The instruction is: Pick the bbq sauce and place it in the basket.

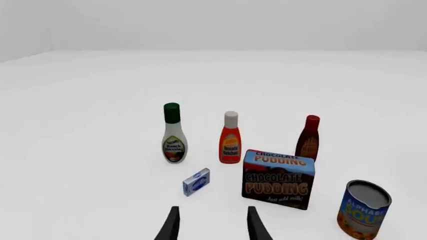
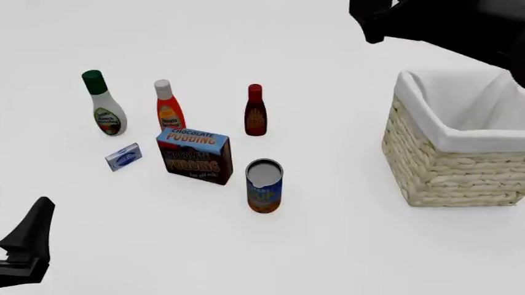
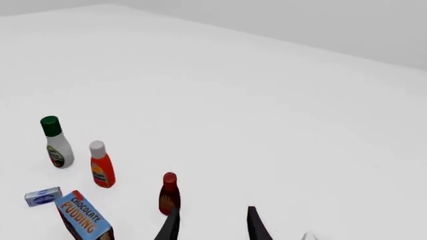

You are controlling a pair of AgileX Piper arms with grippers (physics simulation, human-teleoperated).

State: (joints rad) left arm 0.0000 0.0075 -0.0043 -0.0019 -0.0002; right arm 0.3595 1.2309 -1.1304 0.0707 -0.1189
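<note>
Dark reddish-brown bbq sauce [image 3: 169, 194] stands untouched on the counter [image 3: 267, 115] just ahead of the right tool [image 3: 212, 222], jaws apart and empty; approach underway, next descent and closure required.

The front view looks down over the whole table [image 2: 328, 246] from above, while both wrist views sit lower and nearer, sharing the cluster of bottles and the chocolate pudding box [image 1: 278, 179].
</note>
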